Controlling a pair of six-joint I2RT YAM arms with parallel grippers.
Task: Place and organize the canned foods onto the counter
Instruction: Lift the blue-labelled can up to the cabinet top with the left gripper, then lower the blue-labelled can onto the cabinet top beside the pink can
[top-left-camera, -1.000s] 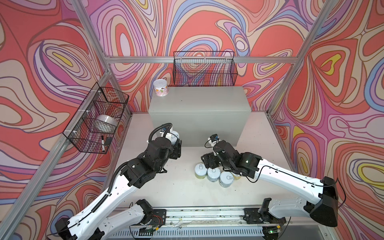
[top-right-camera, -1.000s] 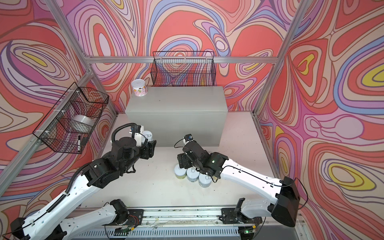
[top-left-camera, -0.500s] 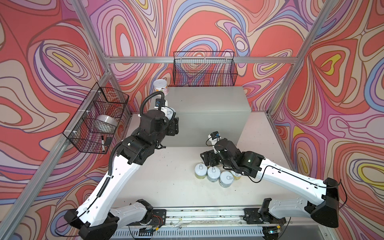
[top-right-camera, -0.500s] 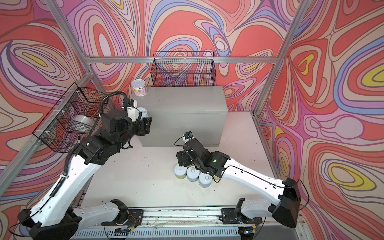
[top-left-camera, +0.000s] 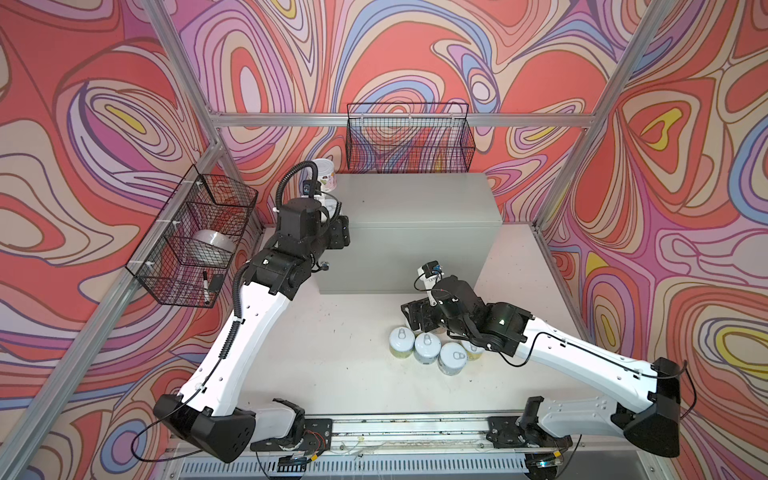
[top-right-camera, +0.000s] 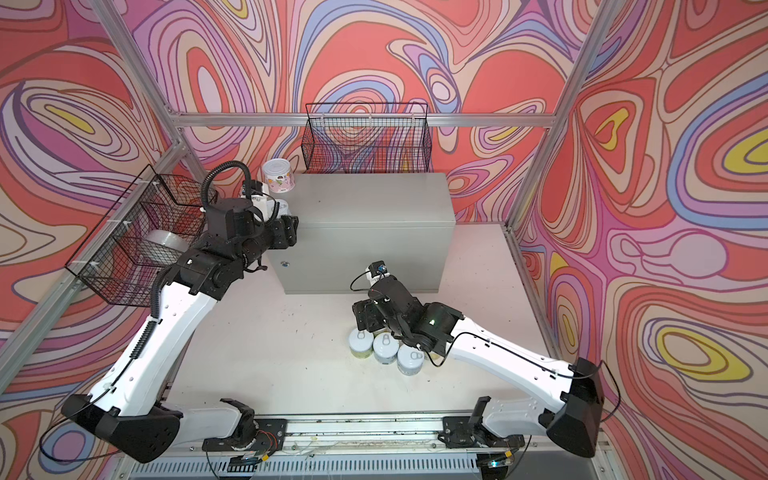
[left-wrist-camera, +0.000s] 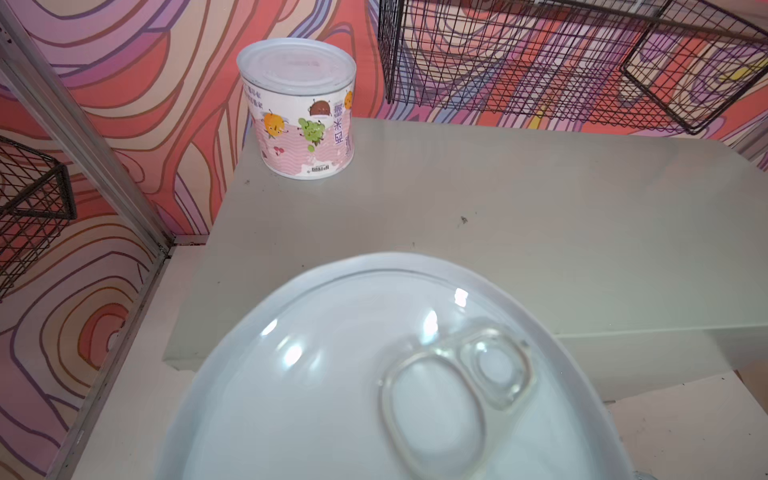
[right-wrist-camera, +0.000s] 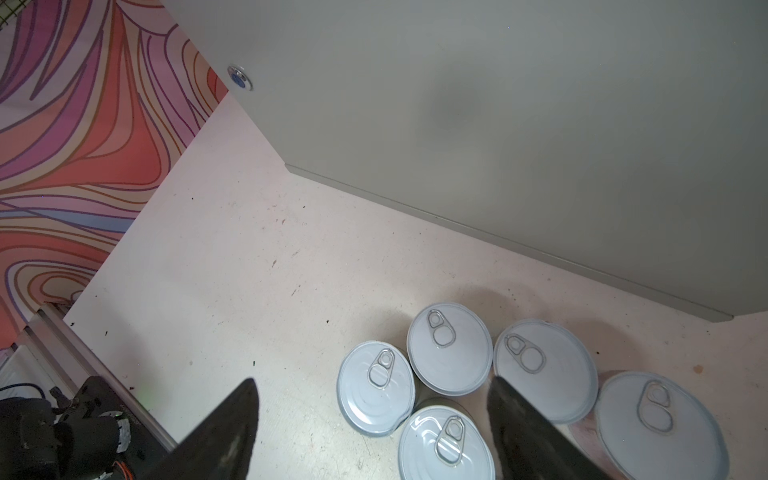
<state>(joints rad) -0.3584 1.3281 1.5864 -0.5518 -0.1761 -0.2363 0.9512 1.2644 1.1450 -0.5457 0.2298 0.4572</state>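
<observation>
A pink-labelled can (top-left-camera: 324, 174) (top-right-camera: 277, 176) (left-wrist-camera: 299, 108) stands upright at the back left corner of the grey counter (top-left-camera: 415, 203) (top-right-camera: 374, 199) (left-wrist-camera: 498, 208). My left gripper (top-left-camera: 332, 216) (top-right-camera: 286, 224) is shut on another can (left-wrist-camera: 374, 374), held at the counter's front left corner. Its pull-tab lid fills the near part of the left wrist view and hides the fingers. Several cans (top-left-camera: 426, 345) (top-right-camera: 384, 347) (right-wrist-camera: 449, 347) stand clustered on the table before the counter. My right gripper (top-left-camera: 415, 316) (top-right-camera: 365, 313) (right-wrist-camera: 374, 415) is open above the cluster's edge, with three lids showing between its dark fingers (right-wrist-camera: 232, 424).
A black wire basket (top-left-camera: 409, 137) hangs on the back wall just above the counter. A second wire basket (top-left-camera: 195, 241) on the left wall holds a white round object and a marker. The counter's front has a round lock (right-wrist-camera: 240, 77). A metal rail (top-left-camera: 374, 424) runs along the table's front.
My left arm has risen from over the table to the counter's front left corner, carrying its can. The right arm has stayed almost still over the cluster.
</observation>
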